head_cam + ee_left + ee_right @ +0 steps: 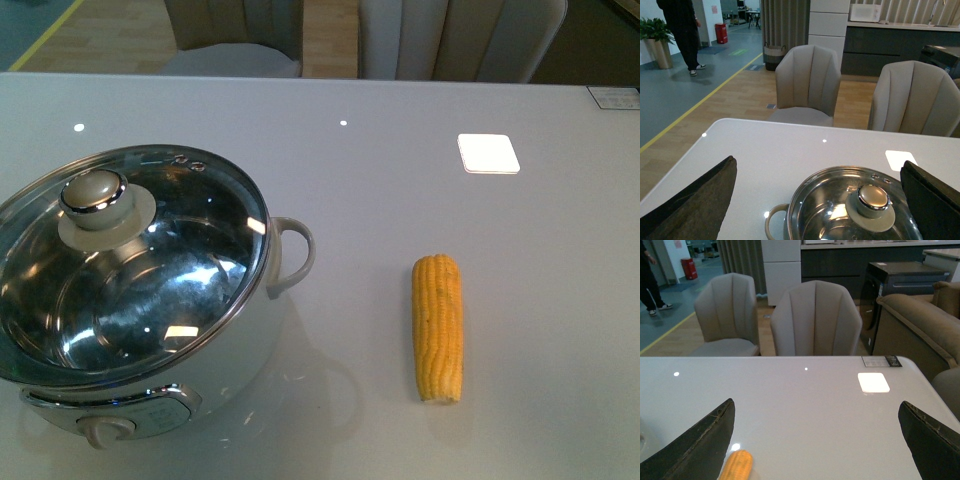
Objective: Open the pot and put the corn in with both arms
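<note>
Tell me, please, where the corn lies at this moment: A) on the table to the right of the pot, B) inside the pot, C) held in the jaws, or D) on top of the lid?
A: the corn lies flat on the table, apart from the pot, whose lid is on.

Staged home in open hall: dining chairs (807,80), sofa (920,325), kitchen counter (890,47), yellow floor line (700,101).
</note>
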Robot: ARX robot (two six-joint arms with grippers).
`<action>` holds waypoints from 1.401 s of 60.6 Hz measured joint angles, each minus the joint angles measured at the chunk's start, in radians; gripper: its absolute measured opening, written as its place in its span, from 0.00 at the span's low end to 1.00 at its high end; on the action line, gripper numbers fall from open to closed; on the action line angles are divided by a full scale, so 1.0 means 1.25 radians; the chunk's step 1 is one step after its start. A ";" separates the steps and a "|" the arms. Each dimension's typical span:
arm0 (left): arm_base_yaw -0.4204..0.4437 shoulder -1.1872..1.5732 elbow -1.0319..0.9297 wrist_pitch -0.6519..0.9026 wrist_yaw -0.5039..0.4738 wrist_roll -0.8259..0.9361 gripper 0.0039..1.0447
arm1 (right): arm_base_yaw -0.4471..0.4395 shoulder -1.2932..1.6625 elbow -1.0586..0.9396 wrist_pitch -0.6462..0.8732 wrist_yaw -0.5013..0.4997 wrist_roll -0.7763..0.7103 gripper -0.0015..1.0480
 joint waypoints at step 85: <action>-0.218 0.903 0.229 0.430 -0.250 -0.134 0.93 | 0.000 0.000 0.000 0.000 0.001 0.000 0.92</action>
